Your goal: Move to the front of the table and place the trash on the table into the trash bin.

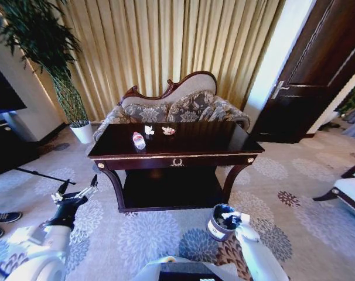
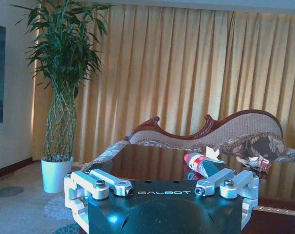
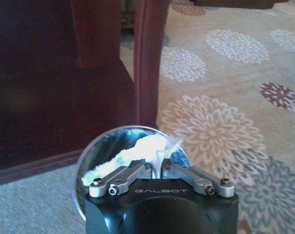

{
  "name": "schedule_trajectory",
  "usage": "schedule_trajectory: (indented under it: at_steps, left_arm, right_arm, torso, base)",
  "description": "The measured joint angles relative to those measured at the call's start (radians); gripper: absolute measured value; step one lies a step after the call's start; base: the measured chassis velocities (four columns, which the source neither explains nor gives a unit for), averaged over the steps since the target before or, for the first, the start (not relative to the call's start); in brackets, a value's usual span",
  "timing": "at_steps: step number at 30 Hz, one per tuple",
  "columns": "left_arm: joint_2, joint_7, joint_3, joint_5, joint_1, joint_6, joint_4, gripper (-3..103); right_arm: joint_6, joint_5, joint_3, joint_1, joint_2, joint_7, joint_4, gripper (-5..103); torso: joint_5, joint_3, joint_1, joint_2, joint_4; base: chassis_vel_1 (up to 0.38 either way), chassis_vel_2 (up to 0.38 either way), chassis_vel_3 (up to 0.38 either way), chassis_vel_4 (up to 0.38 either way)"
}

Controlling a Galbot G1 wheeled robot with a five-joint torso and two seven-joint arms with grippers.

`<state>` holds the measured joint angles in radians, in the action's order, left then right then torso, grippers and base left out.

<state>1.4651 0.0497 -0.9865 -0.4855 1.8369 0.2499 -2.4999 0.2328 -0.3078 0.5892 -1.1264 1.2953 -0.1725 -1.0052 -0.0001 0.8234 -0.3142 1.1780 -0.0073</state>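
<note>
One bottle point(image 1: 139, 140) flat, cap leftward-away.

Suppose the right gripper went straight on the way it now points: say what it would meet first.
Probably the trash bin: the right gripper points down over its open mouth, shut on a white paper scrap. How far above the rim it hangs is unclear.

I see a floral sofa point(image 1: 177, 105) before gold curtains point(image 1: 166, 41), a potted plant point(image 1: 60, 76) and a dark door point(image 1: 312, 70).
</note>
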Motion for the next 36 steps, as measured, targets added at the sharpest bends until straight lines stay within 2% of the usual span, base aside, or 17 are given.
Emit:
schedule_trajectory:
  at_steps: [1,2,6,8,12,14,18,21,23,27,36]
  left_arm:
    - [0.000,0.000,0.000,0.000,0.000,0.000,0.000,100]
    - [0.000,0.000,0.000,0.000,0.000,0.000,0.000,100]
    - [0.000,0.004,-0.005,0.000,0.004,-0.006,0.000,100]
    - [0.000,0.004,-0.005,0.000,0.004,-0.007,0.000,100]
    - [0.004,0.006,-0.003,0.000,0.003,-0.008,0.000,100]
    - [0.004,0.006,-0.002,0.000,0.002,-0.009,0.000,100]
    - [0.001,0.006,-0.002,0.000,0.000,-0.011,0.000,100]
    - [0.000,0.006,-0.002,0.000,0.000,-0.012,0.000,100]
    - [0.001,0.006,-0.003,0.000,0.000,-0.012,0.000,100]
    - [0.002,0.006,-0.004,0.000,0.002,-0.013,0.000,100]
    - [0.003,0.007,-0.005,0.000,0.000,-0.014,0.000,100]
  right_arm:
    - [0.000,0.003,-0.001,0.008,0.003,0.000,0.005,10]
    - [0.000,0.003,-0.001,0.008,0.003,0.000,0.005,10]
    - [0.001,0.006,-0.002,0.019,0.004,0.000,0.017,32]
    - [0.000,0.006,-0.002,0.019,0.002,0.000,0.019,32]
    - [-0.001,0.006,-0.001,0.013,-0.006,0.000,0.020,54]
    - [-0.001,0.006,0.000,0.012,-0.008,0.000,0.020,54]
    - [-0.002,0.004,0.001,0.011,-0.012,-0.001,0.017,76]
    - [-0.003,0.004,0.001,0.008,-0.013,-0.002,0.010,81]
    - [-0.003,0.002,0.001,0.001,-0.014,-0.002,0.001,91]
    - [-0.003,0.001,0.001,-0.008,-0.014,-0.002,-0.011,100]
    - [0.008,-0.021,0.010,-0.038,-0.018,-0.002,-0.067,100]
  torso:
    - [0.0000,0.000,0.000,0.000,0.0002]
    - [0.0000,0.000,0.000,0.000,0.0002]
    - [0.0000,0.000,0.000,0.000,-0.0001]
    - [0.0001,0.000,0.000,0.000,-0.0002]
    - [0.0001,0.000,0.000,0.000,-0.0002]
    - [0.0001,0.000,0.000,0.000,-0.0003]
    - [0.0001,0.000,0.000,0.000,-0.0002]
    - [0.0001,0.000,0.000,0.000,-0.0001]
    - [0.0002,0.000,0.000,0.000,-0.0001]
    - [0.0002,0.000,0.000,0.000,-0.0001]
    - [0.0004,0.000,0.000,0.000,-0.0001]
  base:
    - [0.000,0.000,0.000,0.000]
    - [0.000,0.000,0.000,0.000]
    - [0.000,0.000,0.000,0.000]
    - [0.000,0.000,0.000,0.000]
    - [0.000,0.000,0.000,0.000]
    - [0.000,0.000,0.000,0.000]
    - [0.000,0.000,0.000,0.000]
    - [0.000,0.000,0.000,0.000]
    - [0.000,0.000,0.000,0.000]
    - [0.000,0.000,0.000,0.000]
    - [0.000,0.000,0.000,0.000]
